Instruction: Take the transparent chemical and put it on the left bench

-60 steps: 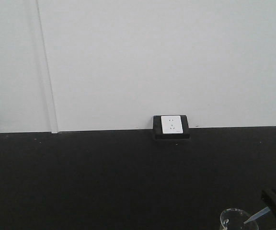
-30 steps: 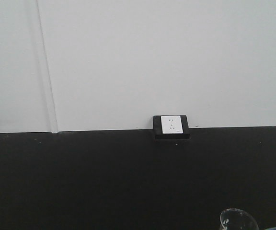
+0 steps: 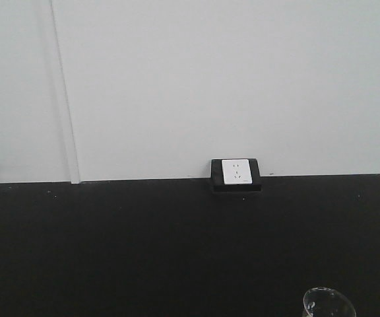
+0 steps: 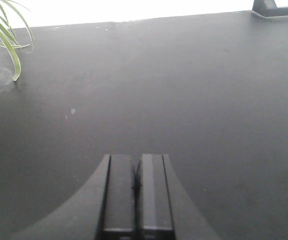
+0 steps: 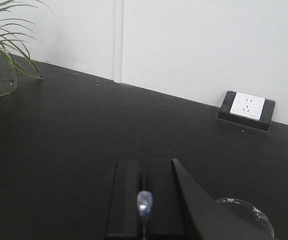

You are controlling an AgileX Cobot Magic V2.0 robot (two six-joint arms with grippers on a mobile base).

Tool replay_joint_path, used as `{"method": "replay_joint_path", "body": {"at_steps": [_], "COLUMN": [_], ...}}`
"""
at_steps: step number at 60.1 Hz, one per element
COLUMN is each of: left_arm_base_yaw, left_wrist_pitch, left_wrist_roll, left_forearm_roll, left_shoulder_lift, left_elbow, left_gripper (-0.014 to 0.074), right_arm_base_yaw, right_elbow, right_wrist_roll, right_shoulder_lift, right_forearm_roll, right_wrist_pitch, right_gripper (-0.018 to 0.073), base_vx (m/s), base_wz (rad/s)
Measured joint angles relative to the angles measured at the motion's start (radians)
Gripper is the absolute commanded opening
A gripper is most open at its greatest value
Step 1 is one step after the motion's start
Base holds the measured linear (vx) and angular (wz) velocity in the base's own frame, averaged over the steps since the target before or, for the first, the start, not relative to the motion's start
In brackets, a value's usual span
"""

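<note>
Right wrist view: right gripper clamps dropper stick; left gripper pressed together.

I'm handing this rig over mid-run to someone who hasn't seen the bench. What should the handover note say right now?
The left gripper is shut and empty, over the bench.
The right gripper is shut on the pale dropper stick, whose tip shows between its fingers.
The beaker stands on the black bench, nearer the camera than the wall socket and just beside the right gripper; nothing grips the glass.
Done: the beaker looks placed on the bench.
Left: the stick's lower end is hidden, so check whether it sits in the beaker. Then probably release the stick and pull back.
</note>
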Motion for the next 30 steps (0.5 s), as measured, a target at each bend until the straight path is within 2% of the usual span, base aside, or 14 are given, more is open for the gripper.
{"method": "replay_joint_path", "body": {"at_steps": [30], "left_arm_base_yaw": [0.0], "left_wrist_pitch": [0.0], "left_wrist_roll": [0.0], "left_forearm_roll": [0.0], "left_shoulder_lift": [0.0], "left_elbow": [0.0], "left_gripper": [-0.0003], "right_arm_base_yaw": [0.0], "right_elbow": [0.0], "right_wrist_roll": [0.0], "right_shoulder_lift": [0.0], "right_forearm_roll": [-0.003], "right_wrist_pitch": [-0.001], "right_gripper": [0.0073], "base_vx": [0.0], "base_wz": [0.01]}}
